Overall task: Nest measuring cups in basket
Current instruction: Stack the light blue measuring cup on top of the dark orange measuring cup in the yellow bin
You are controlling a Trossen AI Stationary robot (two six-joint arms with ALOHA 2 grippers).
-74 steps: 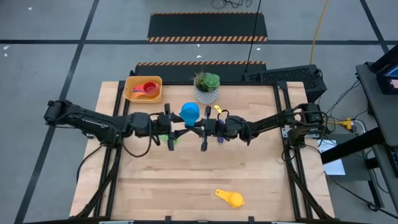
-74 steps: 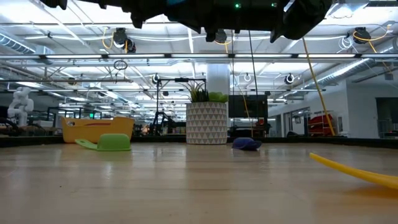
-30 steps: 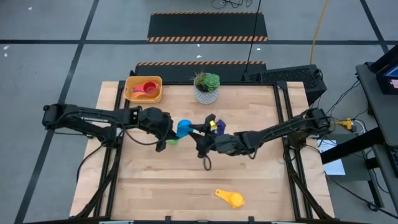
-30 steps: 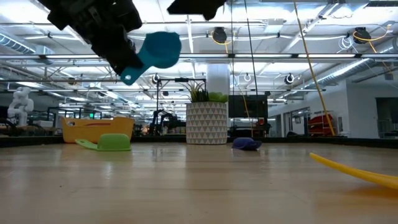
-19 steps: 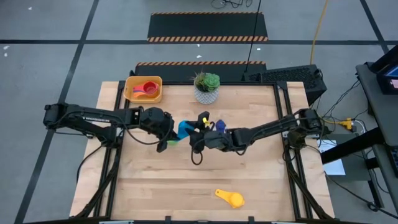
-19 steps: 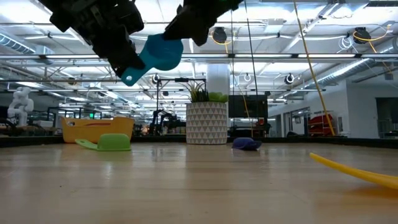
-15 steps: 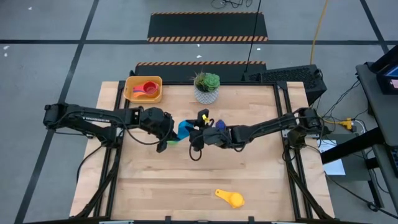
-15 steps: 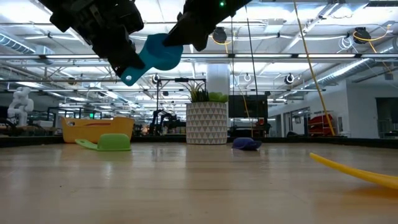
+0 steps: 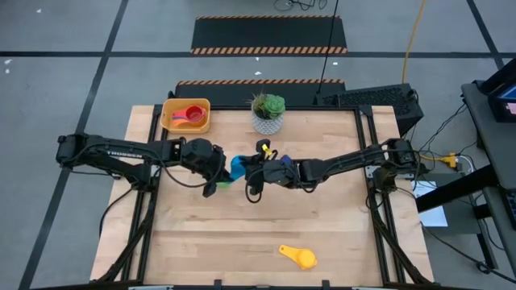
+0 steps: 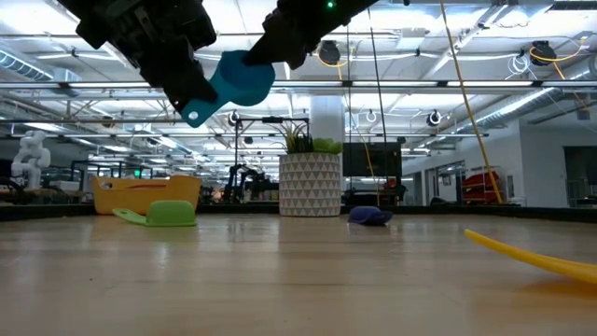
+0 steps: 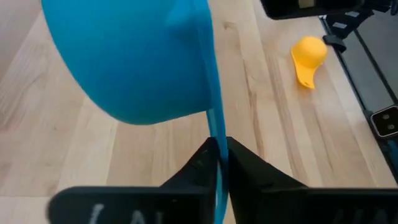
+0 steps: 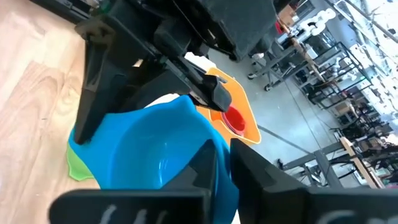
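Note:
A light blue measuring cup [image 9: 238,167] hangs in the air over the table's middle. My left gripper [image 9: 223,171] is shut on its handle and my right gripper [image 9: 251,167] is shut on its bowl. A green cup [image 9: 218,185] lies upside down on the table just under the left gripper. The yellow-orange basket [image 9: 171,121] stands at the far left with a red cup [image 9: 190,115] inside. On the table to the right of the held cup lies a dark blue cup [image 10: 370,216]. A yellow cup [image 9: 298,256] lies near the front edge. My left gripper pinches the cup's flat handle [image 11: 217,163] between its two fingers, which lie along it. The bowl [image 11: 130,62] sticks out beyond the fingertips, clear of the table. My right gripper grips the bowl's rim [image 12: 221,148] on the side away from the handle, one finger inside the bowl and one outside. It comes from the table's right side. The cup is lifted clear.
A white pot with a green plant [image 9: 268,113] stands at the far middle, right of the basket. Both arms meet over the table's centre. Bare wood shows toward the front left and right of the table [image 9: 193,242].
My right gripper has gone toward the table's left and far side, up to the light blue cup, and taken hold of its bowl rim. My left gripper and the cup have moved down in the air.

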